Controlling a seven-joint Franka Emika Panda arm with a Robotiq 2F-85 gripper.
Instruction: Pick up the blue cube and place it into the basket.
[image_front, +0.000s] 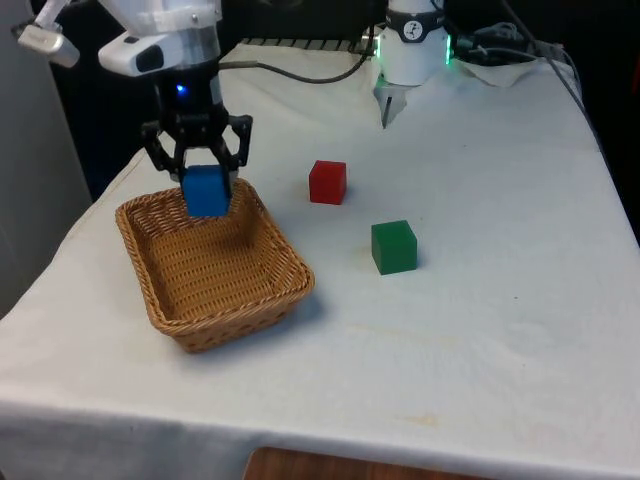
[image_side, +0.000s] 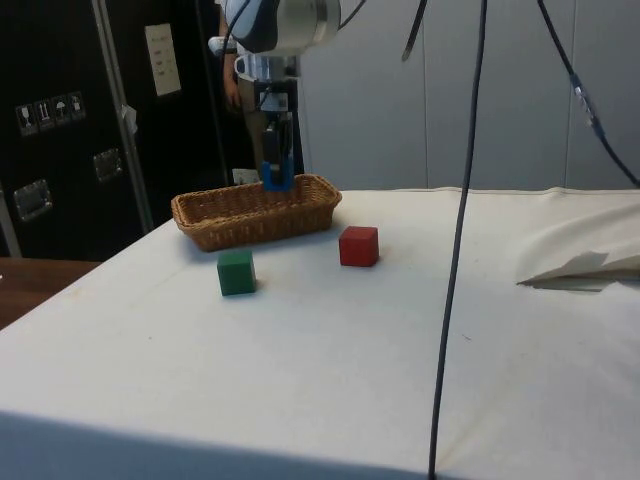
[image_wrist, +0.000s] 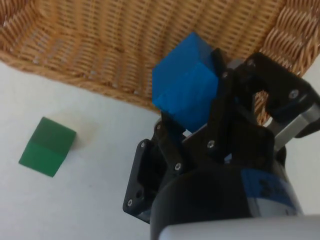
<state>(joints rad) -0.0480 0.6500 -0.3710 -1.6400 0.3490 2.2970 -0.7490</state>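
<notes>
Fingers (image_front: 207, 172) clamped on blue cube (image_front: 207, 191), cube hanging over far end of basket (image_front: 160, 290), above rim. Place step: judge cube sits near far wall, so shift toward basket middle, lower, then release. Red cube (image_front: 327, 182) and green cube (image_front: 394, 247) on worktop (image_front: 480, 330), well apart from basket, not blocking.

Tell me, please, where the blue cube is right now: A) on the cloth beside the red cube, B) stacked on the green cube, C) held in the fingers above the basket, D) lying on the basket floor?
C: the blue cube sits clamped between the fingers, above the basket.
</notes>
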